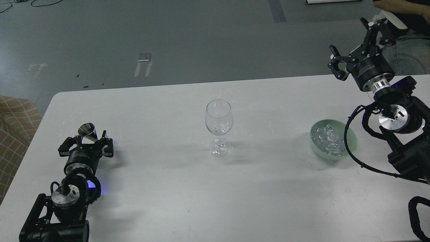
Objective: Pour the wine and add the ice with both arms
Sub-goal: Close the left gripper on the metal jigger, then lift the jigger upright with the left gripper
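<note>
An empty clear stemmed wine glass (219, 121) stands upright in the middle of the white table (168, 188). The ice (327, 139), a heap of small clear cubes, lies in a pale green bowl (314, 145) at the right. A small shiny metal cup (87, 131) stands at the left. My left gripper (88, 138) lies low on the table, open, with its fingers either side of the cup. My right gripper (347, 35) is wide open and empty, raised above the table's far right edge, behind the bowl. My right arm's black cable (346, 148) loops over the bowl's right side.
A seated person (406, 43) is just beyond the table's far right corner, close behind my right gripper. A checked brown seat (15, 117) stands off the table's left edge. Grey floor lies past the far edge.
</note>
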Action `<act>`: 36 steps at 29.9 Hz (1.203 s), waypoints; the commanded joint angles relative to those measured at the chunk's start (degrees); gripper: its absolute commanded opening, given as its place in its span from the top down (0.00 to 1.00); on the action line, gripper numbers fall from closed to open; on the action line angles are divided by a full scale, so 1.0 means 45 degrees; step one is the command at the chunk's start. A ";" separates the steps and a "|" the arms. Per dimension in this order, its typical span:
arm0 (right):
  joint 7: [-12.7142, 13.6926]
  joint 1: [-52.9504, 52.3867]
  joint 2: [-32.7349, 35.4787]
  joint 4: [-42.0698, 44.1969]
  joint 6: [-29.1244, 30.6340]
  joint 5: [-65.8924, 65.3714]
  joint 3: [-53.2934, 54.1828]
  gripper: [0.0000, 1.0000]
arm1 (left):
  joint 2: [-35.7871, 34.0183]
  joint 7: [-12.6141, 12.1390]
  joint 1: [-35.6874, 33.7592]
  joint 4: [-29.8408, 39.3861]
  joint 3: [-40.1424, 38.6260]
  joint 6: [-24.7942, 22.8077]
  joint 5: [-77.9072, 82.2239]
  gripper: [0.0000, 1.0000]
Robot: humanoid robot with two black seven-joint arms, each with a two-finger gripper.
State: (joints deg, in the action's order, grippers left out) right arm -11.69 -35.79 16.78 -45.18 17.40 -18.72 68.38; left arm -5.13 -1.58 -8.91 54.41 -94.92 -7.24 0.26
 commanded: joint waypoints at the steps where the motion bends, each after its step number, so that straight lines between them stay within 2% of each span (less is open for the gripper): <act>1: 0.0000 0.0024 0.0001 -0.0019 0.0000 0.0000 0.0019 0.00 | 0.0007 -0.0001 -0.0052 -0.0119 0.0000 0.0007 0.0002 0.39; 12: 0.0000 0.0024 0.0001 0.0001 0.0000 0.0000 0.0019 0.00 | 0.0105 -0.0001 -0.0033 -0.0119 0.0000 0.0007 0.0002 0.45; 25: 0.0000 0.0024 0.0001 -0.0019 -0.0038 0.0000 0.0019 0.00 | 0.0241 0.0155 0.0104 -0.0119 0.0000 -0.0149 0.0002 0.57; 28: 0.0000 0.0024 0.0001 -0.0019 -0.0097 0.0000 0.0019 0.00 | 0.0359 0.0448 0.0085 -0.0119 0.0213 -0.0150 -0.0018 0.61; 36: 0.0000 0.0044 0.0001 -0.0038 -0.0097 0.0000 0.0019 0.00 | 0.0378 0.0448 0.0065 -0.0100 0.0351 -0.0188 -0.0037 0.80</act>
State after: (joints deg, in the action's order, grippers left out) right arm -11.69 -35.66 16.79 -45.35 16.96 -18.72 68.47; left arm -3.44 0.39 -8.52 53.88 -93.36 -8.05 0.11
